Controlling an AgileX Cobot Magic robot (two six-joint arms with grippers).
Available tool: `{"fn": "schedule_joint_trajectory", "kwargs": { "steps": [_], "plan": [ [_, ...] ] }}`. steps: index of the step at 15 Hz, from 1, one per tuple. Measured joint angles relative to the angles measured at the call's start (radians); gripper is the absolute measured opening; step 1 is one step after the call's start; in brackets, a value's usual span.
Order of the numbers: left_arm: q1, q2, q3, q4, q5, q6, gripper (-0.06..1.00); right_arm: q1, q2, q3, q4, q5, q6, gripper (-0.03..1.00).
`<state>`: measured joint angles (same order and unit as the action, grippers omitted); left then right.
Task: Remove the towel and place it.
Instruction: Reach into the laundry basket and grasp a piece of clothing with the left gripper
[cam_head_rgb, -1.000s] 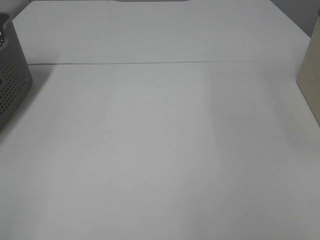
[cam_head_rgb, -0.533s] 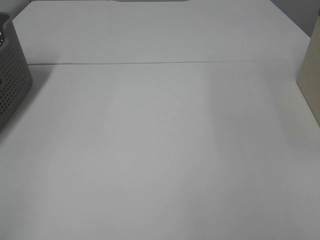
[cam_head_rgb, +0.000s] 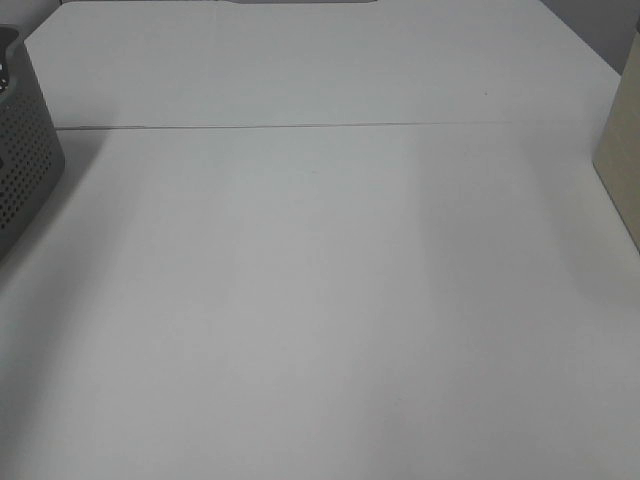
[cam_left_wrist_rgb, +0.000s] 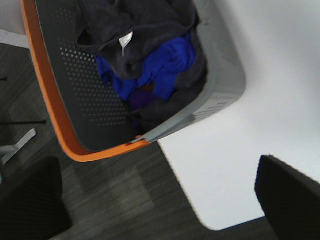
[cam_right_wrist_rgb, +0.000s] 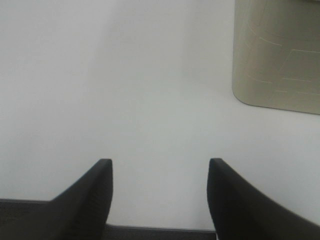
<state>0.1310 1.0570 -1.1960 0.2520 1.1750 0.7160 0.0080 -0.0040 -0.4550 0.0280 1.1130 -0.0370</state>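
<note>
Seen from my left wrist camera, the towel (cam_left_wrist_rgb: 112, 25) lies heaped with blue cloth (cam_left_wrist_rgb: 165, 65) inside the grey basket (cam_left_wrist_rgb: 222, 70) at the table's (cam_head_rgb: 320, 300) left edge. My left gripper (cam_left_wrist_rgb: 160, 200) hangs nearby, fingers spread wide, holding nothing. My right gripper (cam_right_wrist_rgb: 157, 170), also spread and empty, hangs over the tabletop near a beige box (cam_right_wrist_rgb: 277, 55).

The basket (cam_left_wrist_rgb: 222, 75) is matt grey plastic, its walls pierced with small round holes, with a smooth orange edge (cam_left_wrist_rgb: 47, 105). Inside it the towel (cam_left_wrist_rgb: 145, 20) is soft, very dark napped cloth bearing a small white tag (cam_left_wrist_rgb: 125, 41). Bright blue cloth (cam_left_wrist_rgb: 165, 65) also lies in the basket. The surface (cam_head_rgb: 320, 300) beneath the basket is white, smooth and matt. Across from the basket, a beige box (cam_right_wrist_rgb: 277, 50) looks matt, with faint pressed lines. The floor (cam_left_wrist_rgb: 115, 190) beside the basket is dark and streaked.
</note>
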Motion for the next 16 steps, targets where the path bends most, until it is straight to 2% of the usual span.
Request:
{"fn": "schedule_joint_trajectory", "kwargs": {
  "steps": [2,6,8,12,16],
  "plan": [
    [0.019,0.174,-0.114,0.059,0.027,0.071,0.99,0.000,0.000,0.000,0.000,0.000,0.000,0.56],
    [0.151,0.549,-0.411,0.051,0.002,0.216,0.99,0.000,0.000,0.000,0.000,0.000,0.000,0.56],
    [0.183,0.735,-0.518,0.049,-0.017,0.292,0.99,0.000,0.000,0.000,0.000,0.000,0.000,0.56],
    [0.189,1.016,-0.660,0.036,-0.051,0.351,0.98,0.000,0.000,0.000,0.000,0.000,0.000,0.56],
    [0.189,1.130,-0.679,-0.014,-0.113,0.374,0.98,0.000,0.000,0.000,0.000,0.000,0.000,0.56]
  ]
}}
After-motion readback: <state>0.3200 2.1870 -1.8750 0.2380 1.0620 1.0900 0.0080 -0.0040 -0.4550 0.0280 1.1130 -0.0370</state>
